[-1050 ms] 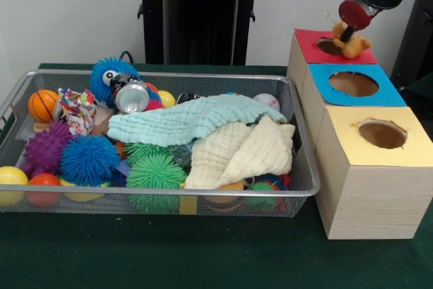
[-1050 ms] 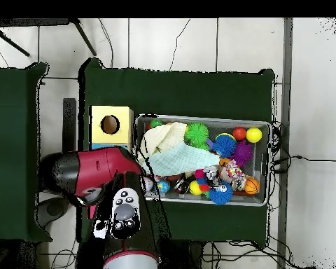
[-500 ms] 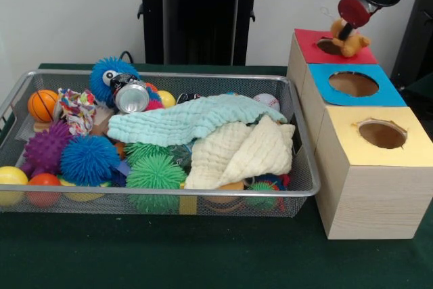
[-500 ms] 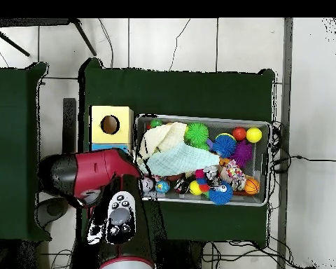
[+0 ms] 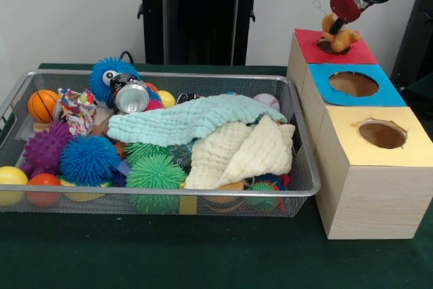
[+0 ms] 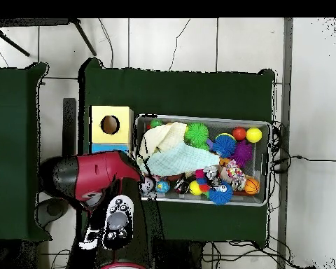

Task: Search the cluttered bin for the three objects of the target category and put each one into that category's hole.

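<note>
My gripper [image 5: 336,26] hangs at the top right of the front view, shut on a small orange-yellow plush toy [image 5: 345,35]. The toy dangles just above the hole [image 5: 329,47] in the red-topped box [image 5: 360,53], slightly to its right side. Beside it stand the blue-topped box with its hole [image 5: 353,84] and the yellow-topped box with its hole [image 5: 382,133]. From overhead the red arm [image 6: 94,178] covers the red box and the gripper; only the yellow box [image 6: 97,115] shows in full.
The wire bin [image 5: 169,195] holds a mint cloth [image 5: 189,118], a cream cloth [image 5: 243,153], a silver can [image 5: 131,97], a blue fuzzy toy [image 5: 107,72], spiky balls and several small balls. A black stand [image 5: 199,15] rises behind the bin.
The gripper has risen a little and shifted left with the plush toy, which still hangs over the right part of the red hole and reaches past its right rim.
</note>
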`<act>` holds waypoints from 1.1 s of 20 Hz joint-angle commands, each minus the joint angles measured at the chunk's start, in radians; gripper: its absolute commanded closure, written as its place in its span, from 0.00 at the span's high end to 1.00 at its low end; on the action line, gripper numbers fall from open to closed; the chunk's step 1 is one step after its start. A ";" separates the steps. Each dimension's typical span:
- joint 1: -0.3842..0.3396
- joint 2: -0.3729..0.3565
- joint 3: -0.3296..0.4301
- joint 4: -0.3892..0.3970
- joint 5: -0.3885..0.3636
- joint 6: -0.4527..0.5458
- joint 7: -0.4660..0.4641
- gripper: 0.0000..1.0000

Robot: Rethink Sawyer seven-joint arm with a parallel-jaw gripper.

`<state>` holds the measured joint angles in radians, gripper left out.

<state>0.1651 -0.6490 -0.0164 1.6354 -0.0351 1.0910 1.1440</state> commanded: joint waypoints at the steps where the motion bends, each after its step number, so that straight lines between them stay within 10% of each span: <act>1: 0.007 0.060 -0.013 -0.031 0.014 0.098 0.305 0.00; 22: 0.041 0.104 -0.050 -0.070 0.005 0.077 0.308 0.00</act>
<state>0.2015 -0.5804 -0.0521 1.6162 -0.0345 1.1120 1.1444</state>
